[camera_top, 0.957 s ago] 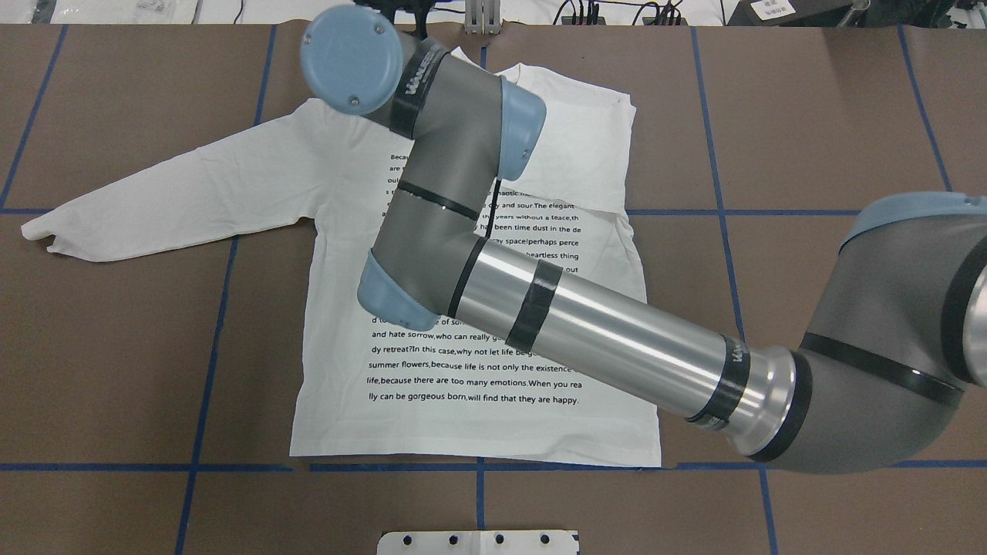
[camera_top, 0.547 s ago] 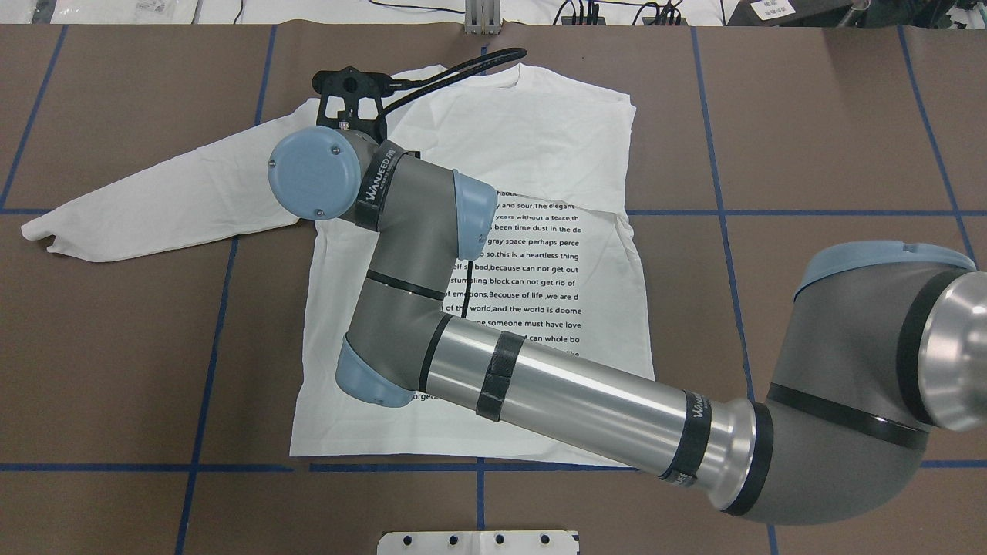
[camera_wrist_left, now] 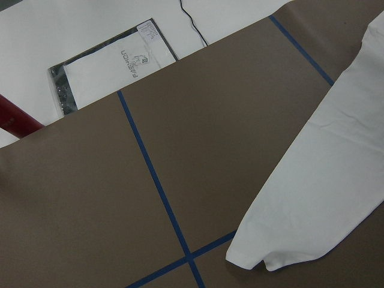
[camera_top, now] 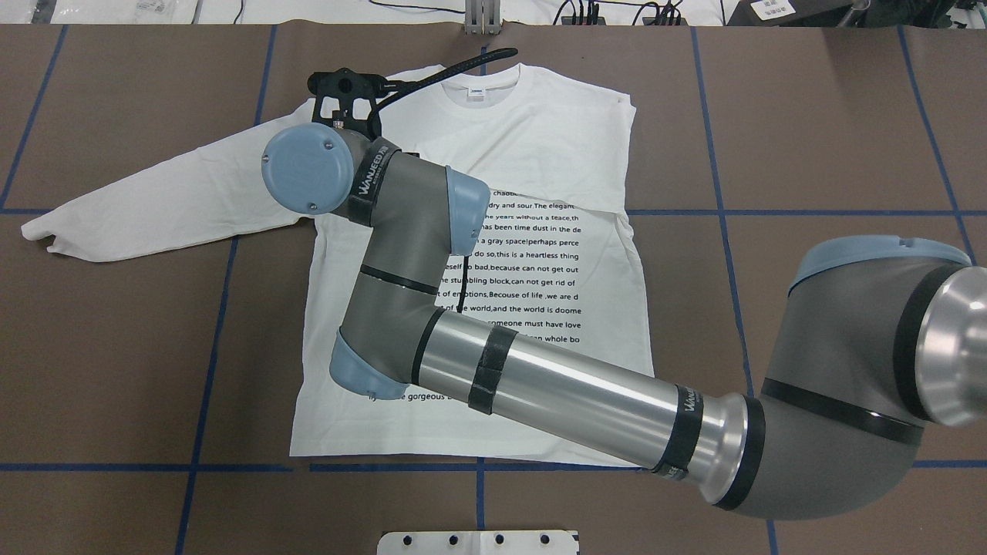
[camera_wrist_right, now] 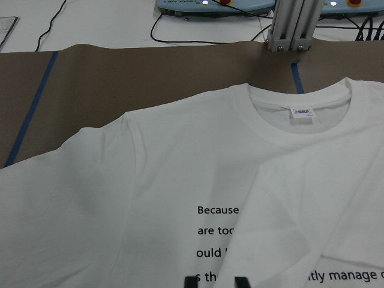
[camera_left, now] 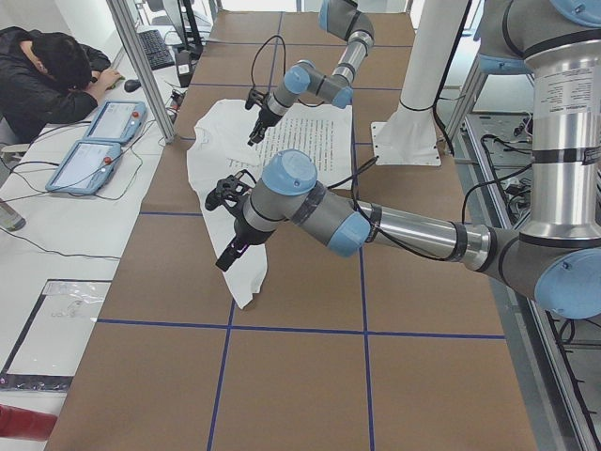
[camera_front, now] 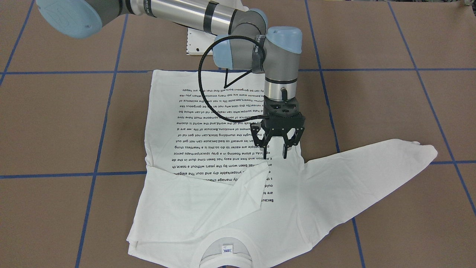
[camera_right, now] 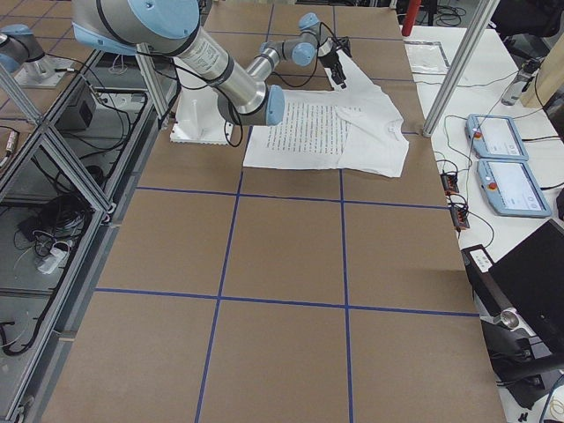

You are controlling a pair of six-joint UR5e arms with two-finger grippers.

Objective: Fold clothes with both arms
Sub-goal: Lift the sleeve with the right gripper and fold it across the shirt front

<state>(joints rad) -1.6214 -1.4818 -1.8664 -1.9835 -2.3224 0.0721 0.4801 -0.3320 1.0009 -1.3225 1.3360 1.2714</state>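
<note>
Over the shirt (camera_front: 208, 208), at the shoulder beside its outstretched sleeve, the right gripper (camera_front: 274, 154) hangs with fingers spread. Whether the left gripper (camera_left: 230, 252) is spread or closed, I cannot tell.

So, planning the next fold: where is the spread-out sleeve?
Overhead view, left side: the long white cotton sleeve lies flat, its cuff beside a blue tape line.

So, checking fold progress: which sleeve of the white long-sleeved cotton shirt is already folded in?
The sleeve on the robot's right, folded in over the top of the black printed text; the left sleeve lies stretched out sideways.
</note>
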